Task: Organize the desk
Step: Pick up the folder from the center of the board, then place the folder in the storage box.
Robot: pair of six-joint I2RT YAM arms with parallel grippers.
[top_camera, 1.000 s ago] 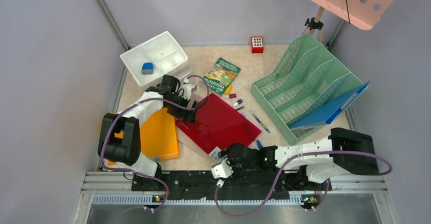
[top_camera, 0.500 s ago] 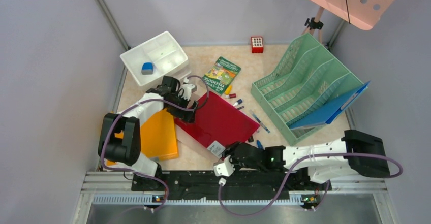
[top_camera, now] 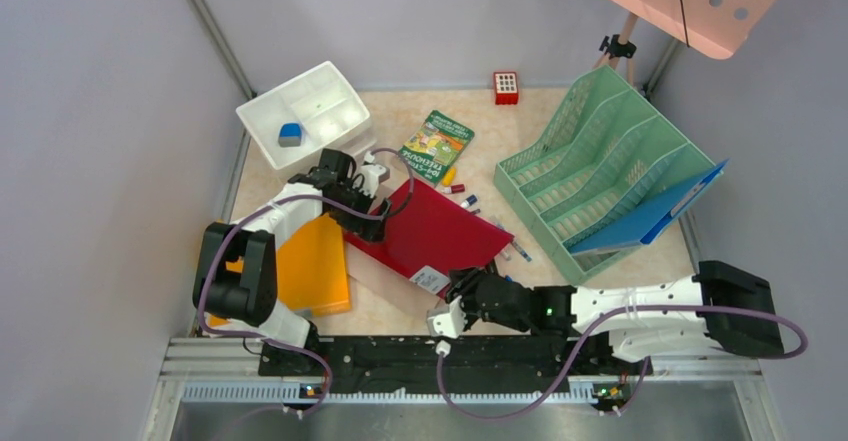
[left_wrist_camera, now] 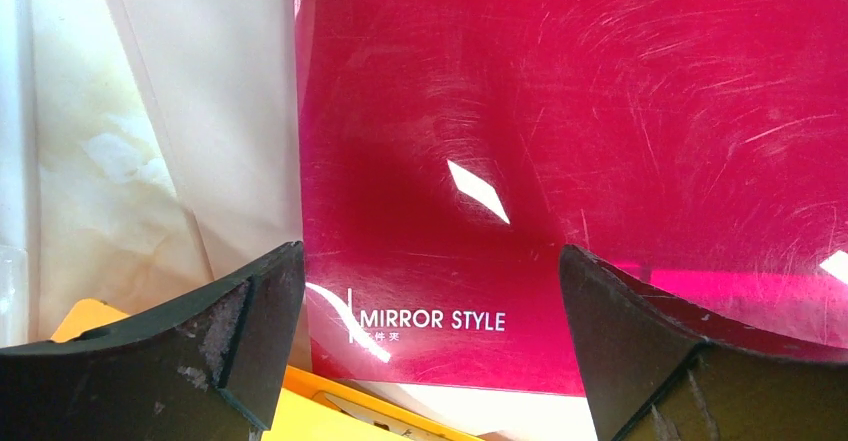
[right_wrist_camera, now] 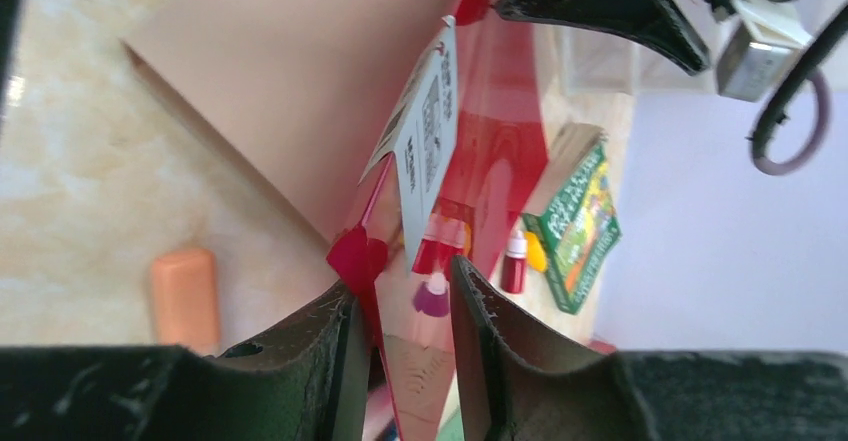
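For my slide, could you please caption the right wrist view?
Right gripper straddling the raised edge of a red folder above the desk.

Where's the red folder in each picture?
Top external: red folder in the middle of the desk.
Left wrist: red folder fills the upper right.
Right wrist: red folder edge-on, in the centre.
Shared landmark: beige marbled desk, left in both wrist views.

Large flat rectangular desk (top_camera: 482, 119), beige marble-like mottled surface, level
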